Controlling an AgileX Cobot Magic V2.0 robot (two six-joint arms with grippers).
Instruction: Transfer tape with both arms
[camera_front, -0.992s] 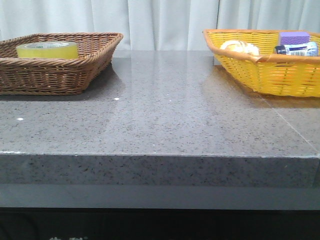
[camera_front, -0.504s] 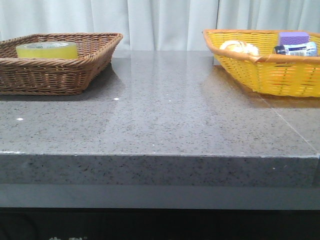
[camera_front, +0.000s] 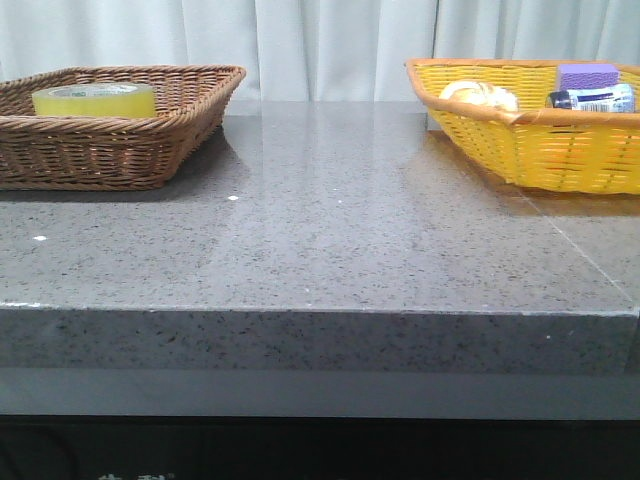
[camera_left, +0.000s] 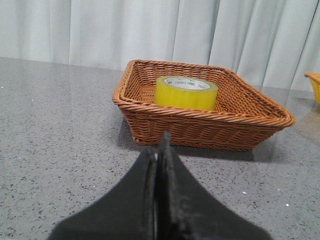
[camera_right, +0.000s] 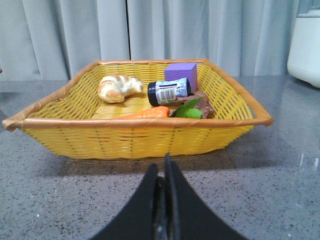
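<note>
The yellow tape roll (camera_front: 94, 99) lies flat in the brown wicker basket (camera_front: 120, 150) at the table's far left. It also shows in the left wrist view (camera_left: 186, 92), inside the same basket (camera_left: 210, 127). My left gripper (camera_left: 161, 145) is shut and empty, a short way in front of the brown basket, above the grey table. My right gripper (camera_right: 163, 167) is shut and empty, in front of the yellow basket (camera_right: 140, 135). Neither arm shows in the front view.
The yellow basket (camera_front: 540, 140) at the far right holds a croissant (camera_right: 118, 87), a purple block (camera_right: 181, 72), a small dark jar (camera_right: 169, 92) and a carrot (camera_right: 145, 113). A white appliance (camera_right: 305, 45) stands beyond it. The grey stone table (camera_front: 330, 230) lies between the baskets.
</note>
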